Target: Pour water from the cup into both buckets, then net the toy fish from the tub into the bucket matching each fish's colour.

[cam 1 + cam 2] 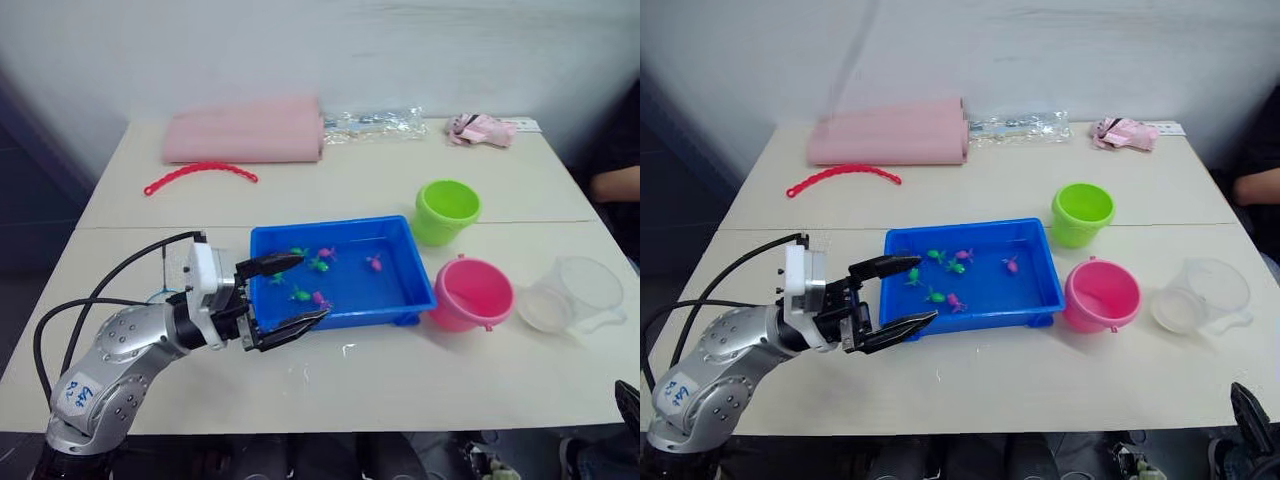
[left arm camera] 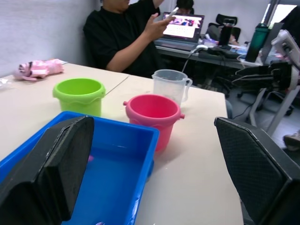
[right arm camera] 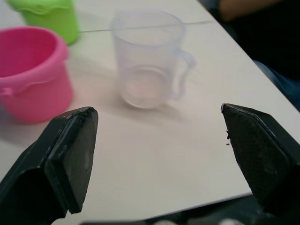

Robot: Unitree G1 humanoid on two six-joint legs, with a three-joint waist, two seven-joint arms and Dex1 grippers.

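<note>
Left hand [image 1: 290, 294], fingers apart, straddles tub [image 1: 400, 300] near-left rim. Right hand [image 3: 154, 154] spread, short of cup [image 3: 147, 56]; bare table [image 3: 154, 159] between.

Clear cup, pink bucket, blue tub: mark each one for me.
clear cup [image 3: 149, 61], right wrist view, on its side wall.
pink bucket [image 1: 456, 313], left eye view, on its outer wall.
blue tub [image 1: 330, 225], left eye view, on its far rim.

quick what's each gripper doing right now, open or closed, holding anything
Left gripper: jaws open, holding nothing, at the near left edge of the tub.
Right gripper: jaws open, holding nothing, facing the cup.
</note>
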